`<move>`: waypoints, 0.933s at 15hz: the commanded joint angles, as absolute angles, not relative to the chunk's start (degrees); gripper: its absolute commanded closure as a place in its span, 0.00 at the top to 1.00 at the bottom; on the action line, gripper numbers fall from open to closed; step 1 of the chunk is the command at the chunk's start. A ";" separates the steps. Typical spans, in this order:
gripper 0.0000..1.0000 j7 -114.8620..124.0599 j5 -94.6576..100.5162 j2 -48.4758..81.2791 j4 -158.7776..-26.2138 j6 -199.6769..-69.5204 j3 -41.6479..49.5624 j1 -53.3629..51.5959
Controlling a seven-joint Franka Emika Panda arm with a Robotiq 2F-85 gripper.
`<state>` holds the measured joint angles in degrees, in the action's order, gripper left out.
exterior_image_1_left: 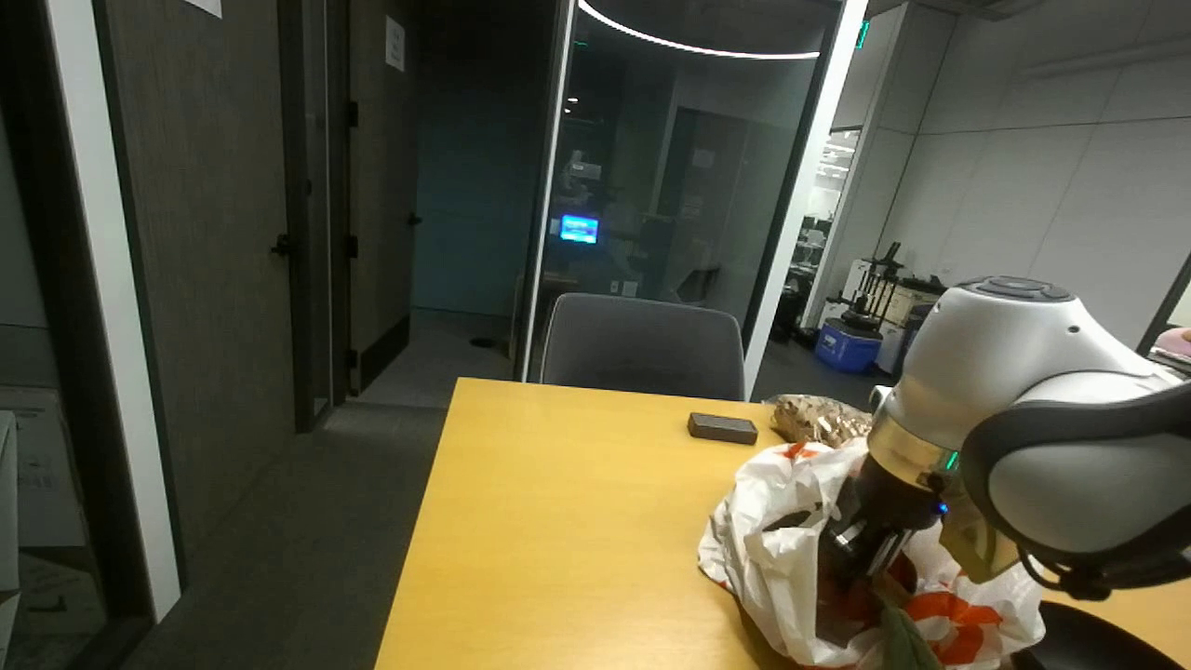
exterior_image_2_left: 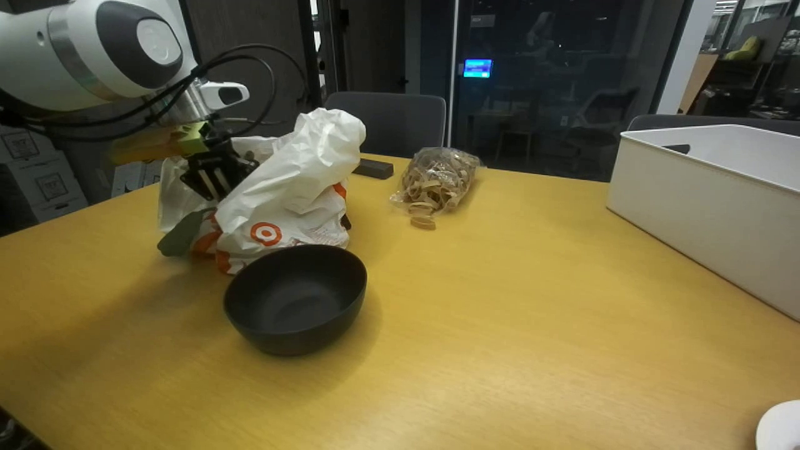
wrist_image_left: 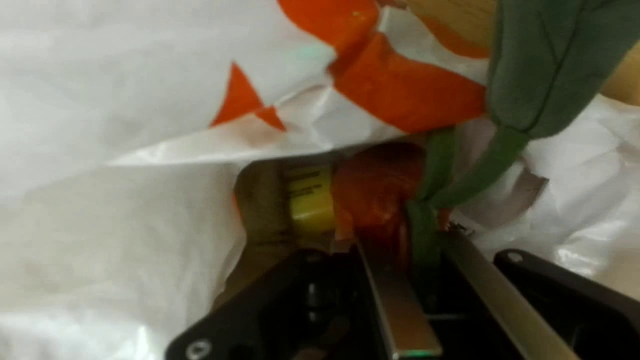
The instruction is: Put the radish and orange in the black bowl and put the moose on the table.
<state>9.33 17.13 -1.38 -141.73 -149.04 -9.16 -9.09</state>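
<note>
The jaws stand partly apart at the bottom of the wrist view, a green stem (wrist_image_left: 422,225) running between the fingers (wrist_image_left: 397,307); whether they press on it I cannot tell. The gripper (wrist_image_left: 406,244) points down into the mouth of a crumpled white Target bag (exterior_image_2_left: 290,184), as both exterior views also show.

The stem belongs to a plush radish (wrist_image_left: 377,187), whose red body sits in the bag near the centre of the wrist view. Its stitched green leaf (wrist_image_left: 547,72) hangs out over the bag's edge toward the upper right. Left of the red body, inside the bag, are a yellow piece (wrist_image_left: 311,202) with dark print and a brown item (wrist_image_left: 262,205) too blurred to name.

The black bowl (exterior_image_2_left: 297,300) stands upright on the wooden table (exterior_image_2_left: 500,306), left of centre in an exterior view, in front of the bag; whether the two touch is unclear. Toward the top centre lie a dark oblong block (exterior_image_2_left: 374,169) and a clear pouch (exterior_image_2_left: 445,164) of tan rings. A white bin (exterior_image_2_left: 700,215) takes up the right side, and a round white object (exterior_image_2_left: 781,428) is cut off at the lower right corner. In both exterior views a grey chair (exterior_image_2_left: 394,122) stands beyond the table.
</note>
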 commanded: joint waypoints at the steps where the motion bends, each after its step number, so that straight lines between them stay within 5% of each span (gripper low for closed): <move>1: 0.07 2.86 11.07 -9.11 -144.32 -148.12 -8.06 -8.31; 14: 0.06 -25.77 -15.55 -32.17 -150.68 -134.33 8.36 -8.68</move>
